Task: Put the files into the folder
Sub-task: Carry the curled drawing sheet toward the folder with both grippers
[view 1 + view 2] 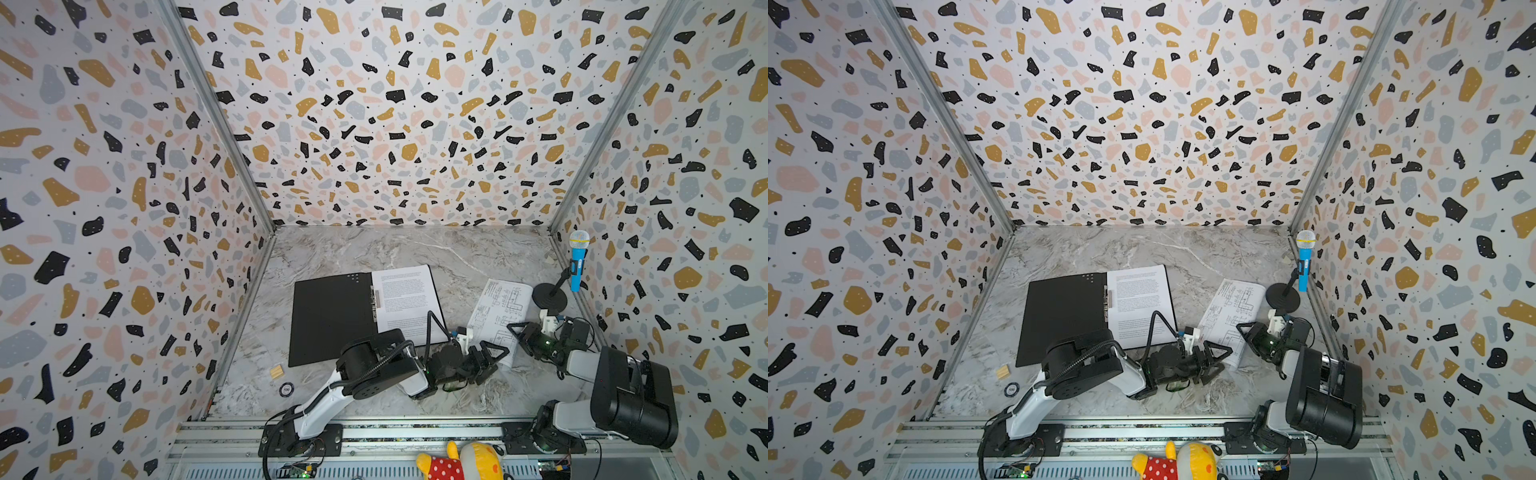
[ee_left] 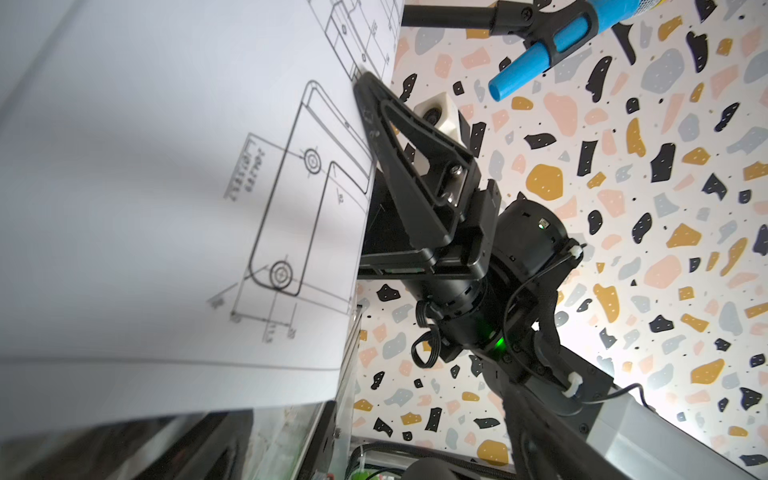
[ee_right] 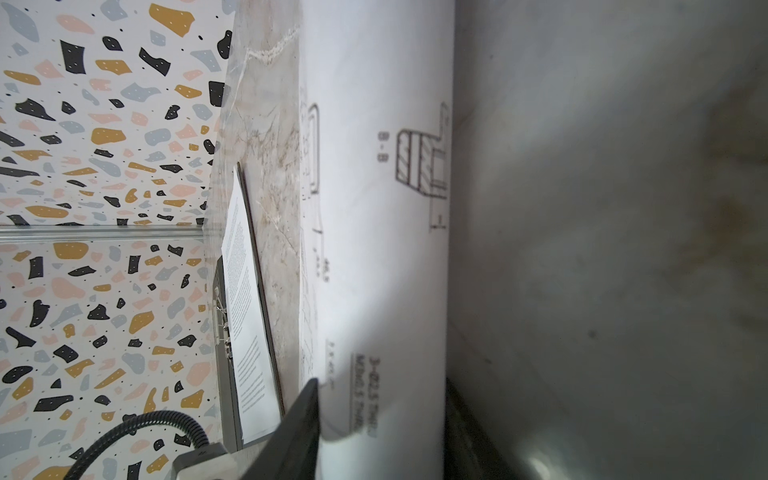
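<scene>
Folder (image 1: 328,316) lies open on worktop (image 1: 415,249). Text sheet (image 1: 405,299) is on its right half; cannot tell if another lies beneath. Drawing sheet (image 1: 498,307) remains to file: outside, right of folder, right hand part open at its edge. Left hand (image 1: 496,357) gapes at its near corner.

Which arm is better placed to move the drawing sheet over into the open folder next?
Probably left. The left gripper stands open at the near corner of the drawing sheet, on the side facing the folder; the right gripper sits at the edge away from it.
</scene>
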`<state>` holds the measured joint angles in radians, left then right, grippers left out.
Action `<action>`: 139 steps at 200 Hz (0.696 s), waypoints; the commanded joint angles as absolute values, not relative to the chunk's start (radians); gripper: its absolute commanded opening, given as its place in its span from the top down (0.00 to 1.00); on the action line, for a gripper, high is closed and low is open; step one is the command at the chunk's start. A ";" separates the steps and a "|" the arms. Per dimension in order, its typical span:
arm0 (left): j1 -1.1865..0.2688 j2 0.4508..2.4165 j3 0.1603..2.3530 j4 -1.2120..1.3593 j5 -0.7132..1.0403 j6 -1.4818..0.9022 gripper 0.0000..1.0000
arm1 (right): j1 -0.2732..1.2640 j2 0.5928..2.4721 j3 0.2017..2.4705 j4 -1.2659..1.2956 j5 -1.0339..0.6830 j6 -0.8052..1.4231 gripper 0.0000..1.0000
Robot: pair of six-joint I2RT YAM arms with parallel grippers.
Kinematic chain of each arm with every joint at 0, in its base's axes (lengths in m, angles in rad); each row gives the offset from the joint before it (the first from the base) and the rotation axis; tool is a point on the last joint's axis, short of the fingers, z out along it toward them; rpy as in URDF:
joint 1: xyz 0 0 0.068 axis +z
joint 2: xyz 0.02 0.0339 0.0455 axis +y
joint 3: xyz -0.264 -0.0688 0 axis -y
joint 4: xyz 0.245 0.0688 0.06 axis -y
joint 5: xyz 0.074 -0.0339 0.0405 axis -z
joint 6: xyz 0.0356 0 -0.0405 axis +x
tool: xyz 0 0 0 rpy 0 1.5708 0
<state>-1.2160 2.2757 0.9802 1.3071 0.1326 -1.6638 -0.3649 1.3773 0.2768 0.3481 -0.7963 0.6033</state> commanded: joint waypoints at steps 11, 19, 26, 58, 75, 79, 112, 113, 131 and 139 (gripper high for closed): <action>-1.224 2.324 1.005 1.377 0.087 -1.745 0.09 | -0.367 1.358 0.265 0.315 -0.779 0.601 0.54; -1.226 2.328 1.001 1.390 0.075 -1.758 0.10 | -0.368 1.358 0.262 0.320 -0.777 0.606 0.54; -1.228 2.332 0.995 1.398 0.066 -1.768 0.11 | -0.368 1.357 0.261 0.323 -0.775 0.609 0.54; -1.235 2.340 0.977 1.412 0.021 -1.794 0.21 | -0.368 1.349 0.251 0.329 -0.777 0.617 0.54; -1.235 2.343 0.977 1.420 0.001 -1.803 0.30 | -0.368 1.337 0.246 0.330 -0.774 0.621 0.54; -1.236 2.343 0.976 1.423 -0.001 -1.805 0.32 | -0.368 1.333 0.246 0.327 -0.770 0.620 0.54; -1.239 2.355 0.974 1.455 -0.011 -1.813 0.45 | -0.368 1.320 0.255 0.307 -0.764 0.610 0.53; -1.239 2.355 0.974 1.456 -0.011 -1.814 0.46 | -0.368 1.319 0.255 0.306 -0.763 0.609 0.53; -1.239 2.363 0.974 1.471 -0.016 -1.822 0.55 | -0.368 1.310 0.257 0.298 -0.760 0.604 0.53; -1.239 2.363 0.976 1.475 -0.014 -1.822 0.57 | -0.372 1.306 0.258 0.291 -0.758 0.600 0.53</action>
<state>-1.2320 2.3466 0.9833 1.4021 0.0059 -1.8168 -0.3649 1.3327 0.2554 0.3378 -0.7731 0.6186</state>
